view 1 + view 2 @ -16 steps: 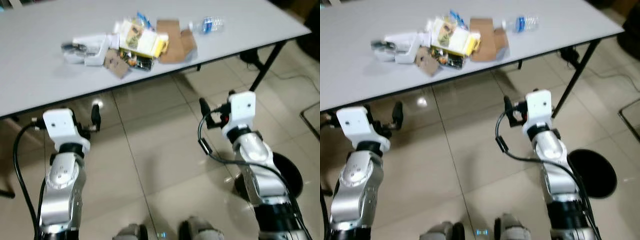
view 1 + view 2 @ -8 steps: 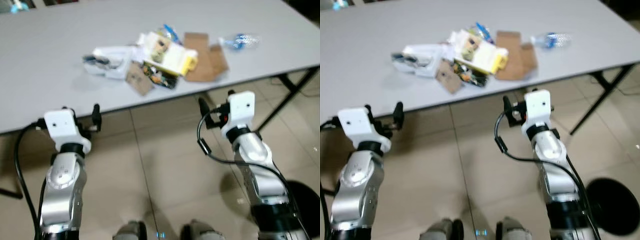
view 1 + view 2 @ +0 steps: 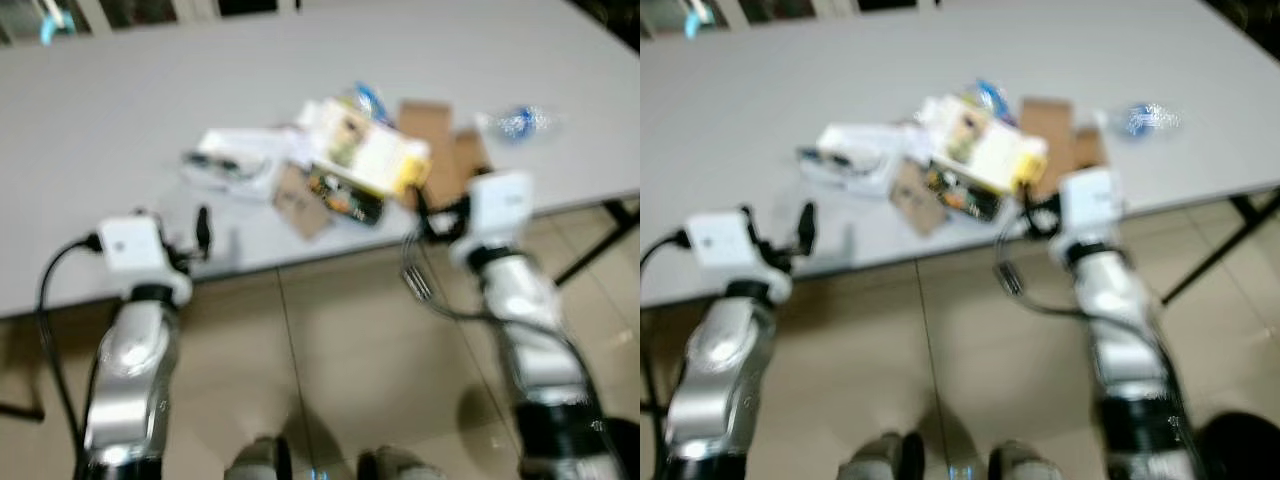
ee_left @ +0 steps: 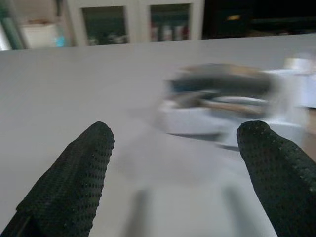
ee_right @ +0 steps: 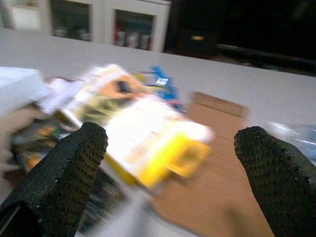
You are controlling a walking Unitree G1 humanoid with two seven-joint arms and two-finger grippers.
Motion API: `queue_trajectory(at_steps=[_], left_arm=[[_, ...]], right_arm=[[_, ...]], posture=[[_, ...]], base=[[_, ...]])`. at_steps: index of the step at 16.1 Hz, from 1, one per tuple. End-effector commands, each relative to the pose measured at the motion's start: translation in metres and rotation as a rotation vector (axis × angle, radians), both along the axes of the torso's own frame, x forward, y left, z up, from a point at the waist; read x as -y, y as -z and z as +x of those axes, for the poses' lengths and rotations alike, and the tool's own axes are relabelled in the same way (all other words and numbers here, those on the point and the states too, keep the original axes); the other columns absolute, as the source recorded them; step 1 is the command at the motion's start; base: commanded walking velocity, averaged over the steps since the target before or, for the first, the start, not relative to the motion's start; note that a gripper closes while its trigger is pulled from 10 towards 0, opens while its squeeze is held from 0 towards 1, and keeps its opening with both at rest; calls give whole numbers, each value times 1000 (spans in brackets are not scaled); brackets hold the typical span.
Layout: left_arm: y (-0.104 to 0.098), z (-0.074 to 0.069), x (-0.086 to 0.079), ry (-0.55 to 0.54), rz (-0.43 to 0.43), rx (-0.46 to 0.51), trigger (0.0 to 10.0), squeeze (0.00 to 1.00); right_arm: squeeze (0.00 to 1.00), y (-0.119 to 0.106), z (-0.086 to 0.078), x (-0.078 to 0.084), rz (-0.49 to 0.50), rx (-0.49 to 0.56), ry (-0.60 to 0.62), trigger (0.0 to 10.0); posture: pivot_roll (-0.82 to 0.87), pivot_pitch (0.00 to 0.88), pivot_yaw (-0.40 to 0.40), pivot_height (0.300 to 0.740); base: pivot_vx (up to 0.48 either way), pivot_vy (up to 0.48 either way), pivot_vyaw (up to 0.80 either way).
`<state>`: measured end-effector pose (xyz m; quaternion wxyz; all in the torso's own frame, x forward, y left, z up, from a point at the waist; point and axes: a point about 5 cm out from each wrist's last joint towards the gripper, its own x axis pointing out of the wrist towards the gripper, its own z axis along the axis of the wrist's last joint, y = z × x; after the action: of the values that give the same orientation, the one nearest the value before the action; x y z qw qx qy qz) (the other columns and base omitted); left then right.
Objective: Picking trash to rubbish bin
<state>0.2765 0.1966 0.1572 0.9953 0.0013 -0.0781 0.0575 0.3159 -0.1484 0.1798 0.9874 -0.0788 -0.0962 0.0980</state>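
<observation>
Count of what's on the table (image 3: 120, 130)

One trash heap, mid-frame: 1 white tray (image 3: 232, 165) at its left, 1 yellow-and-white box (image 3: 365, 150) in the centre, 1 flat brown cardboard piece (image 3: 432, 150) to its right, 1 small brown scrap (image 3: 300, 200) at the lower edge, 1 plastic bottle (image 3: 518, 121) apart at right. Blurred, so smaller wrappers can't be counted. 2 grippers: left gripper (image 4: 173, 158), right gripper (image 5: 170, 163).

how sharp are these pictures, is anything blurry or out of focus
Both eye views are smeared by motion: the trash pile on the table and the right tool are soft. Left wrist view: fingers crisp, white tray streaked. Right wrist view: yellow packet blurred, background cabinets dim.
</observation>
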Motion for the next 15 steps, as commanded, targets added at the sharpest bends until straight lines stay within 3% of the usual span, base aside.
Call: queue_trajectory(at_steps=[1, 9, 15], left_arm=[[-3, -1, 2, 3, -1, 21, 10000, 0], [-4, 1, 2, -4, 8, 30, 10000, 0], [-9, 15, -4, -6, 5, 54, 10000, 0]], right_arm=[[0, -2, -1, 7, -14, 12, 24, 10000], [0, -5, -3, 5, -26, 27, 12, 10000], [0, -10, -7, 6, -43, 41, 7, 10000]], posture=[[-119, 199, 30, 740], [-126, 205, 24, 740], [-146, 215, 18, 740]], base=[[0, 0, 0], [0, 0, 0], [0, 0, 0]])
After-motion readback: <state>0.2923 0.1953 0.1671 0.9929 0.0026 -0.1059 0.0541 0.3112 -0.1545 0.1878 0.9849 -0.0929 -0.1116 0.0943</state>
